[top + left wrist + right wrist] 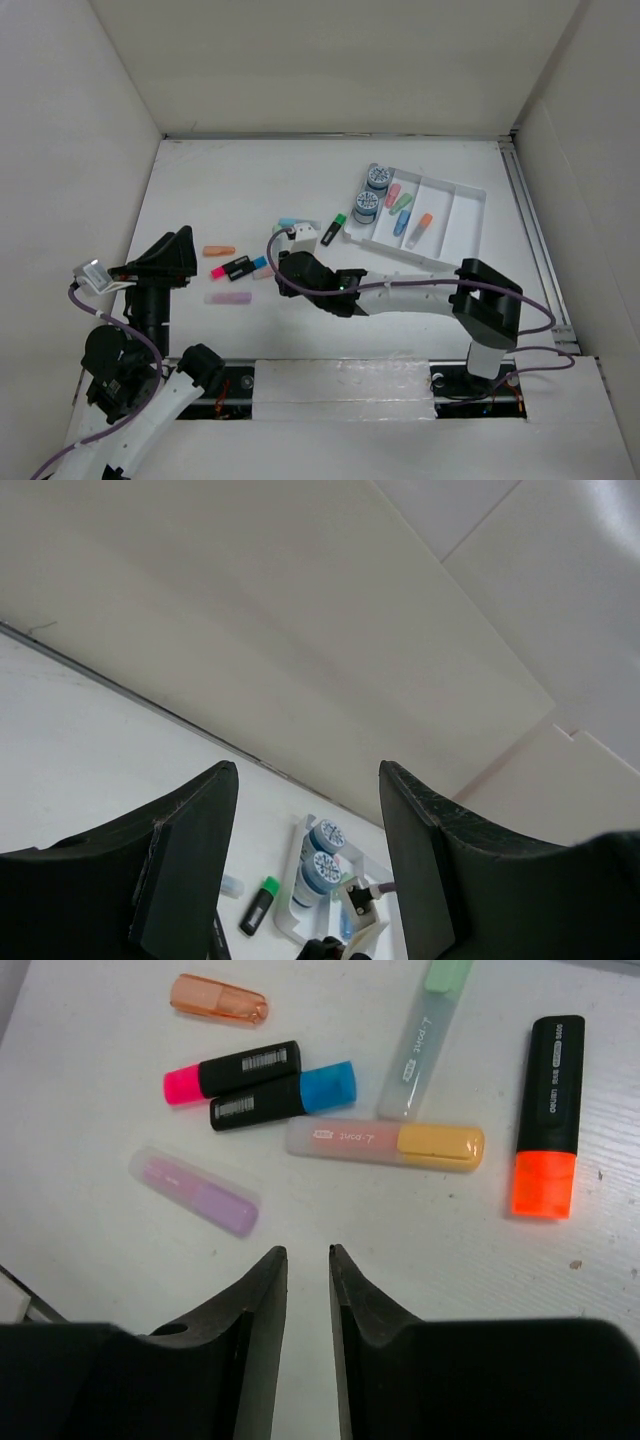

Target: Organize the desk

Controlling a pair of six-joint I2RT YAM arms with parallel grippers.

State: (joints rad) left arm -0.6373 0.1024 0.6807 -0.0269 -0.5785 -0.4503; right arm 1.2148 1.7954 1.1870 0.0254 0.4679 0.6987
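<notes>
Several highlighters lie loose on the white desk (220,190). In the right wrist view I see an orange one (218,999), a pink-and-black one (232,1070), a blue-and-black one (283,1097), a pale pink-and-yellow one (385,1144), a pale green one (425,1040), a black-and-orange one (548,1115) and a purple one (195,1190). My right gripper (308,1252) hovers just short of them, its jaws a narrow gap apart and empty. My left gripper (305,820) is raised at the left (172,250), open and empty.
A white compartmented tray (470,190) at the back right holds two blue-capped containers (371,190) and several highlighters. A green-and-black highlighter (333,230) lies just left of it. White walls close off the desk at the back and both sides.
</notes>
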